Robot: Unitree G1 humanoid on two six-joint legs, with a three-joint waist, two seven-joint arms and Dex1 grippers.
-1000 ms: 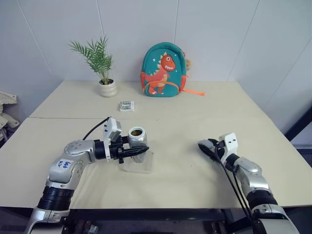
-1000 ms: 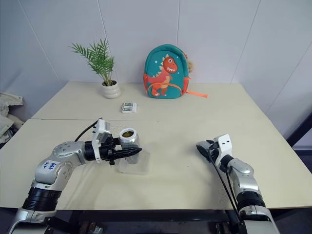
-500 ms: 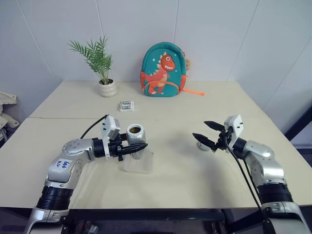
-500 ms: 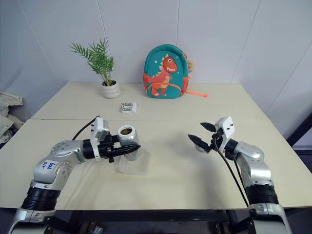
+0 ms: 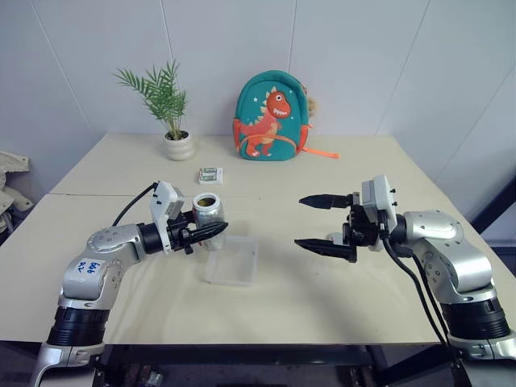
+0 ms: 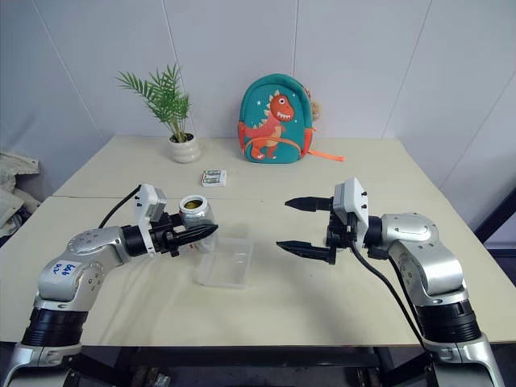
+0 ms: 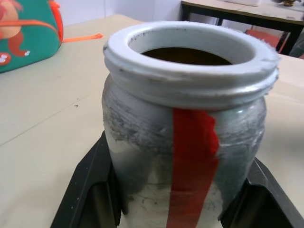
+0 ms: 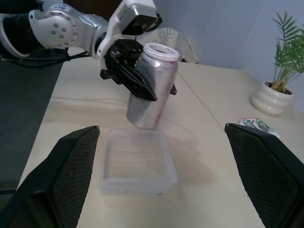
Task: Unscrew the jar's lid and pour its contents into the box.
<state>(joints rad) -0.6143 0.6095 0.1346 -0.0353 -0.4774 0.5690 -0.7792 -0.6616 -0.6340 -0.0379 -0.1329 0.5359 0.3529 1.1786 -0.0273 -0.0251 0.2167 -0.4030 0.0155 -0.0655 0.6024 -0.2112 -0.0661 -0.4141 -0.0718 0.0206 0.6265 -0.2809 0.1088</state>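
- Fingers of my left gripper [image 5: 211, 232] are clamped on the small silvery-grey cylindrical jar [image 5: 209, 218], one black finger on each side of its body.
- The jar is lifted off the bench, roughly upright, its mouth open and the lid off; the left wrist view shows the white rim and the red strip [image 7: 192, 161] running down its side.
- I can see something dark brown inside the mouth [image 7: 186, 55], but I cannot make out a separate piece.
- Fingers of my right gripper [image 5: 316, 223] stand wide apart with nothing between them, pointing level toward the robot's left, raised above the bench.
- In the right wrist view the jar [image 8: 152, 92] hangs just above the far edge of the shallow clear plastic box [image 8: 137, 161].
- The box [image 5: 232, 260] sits on the cream bench [image 5: 282, 290] in front of me, between the two grippers, just beside and below the jar; it looks empty.
- Something small and pale lies on the bench just behind my right fingers [image 5: 334, 240]; I cannot tell whether it is the lid.
- Further back lie a small white-and-green packet [image 5: 210, 175], a white pot with a green palm-like plant [image 5: 178, 146] and a teal backpack with an orange dinosaur [image 5: 272, 118] against the wall.
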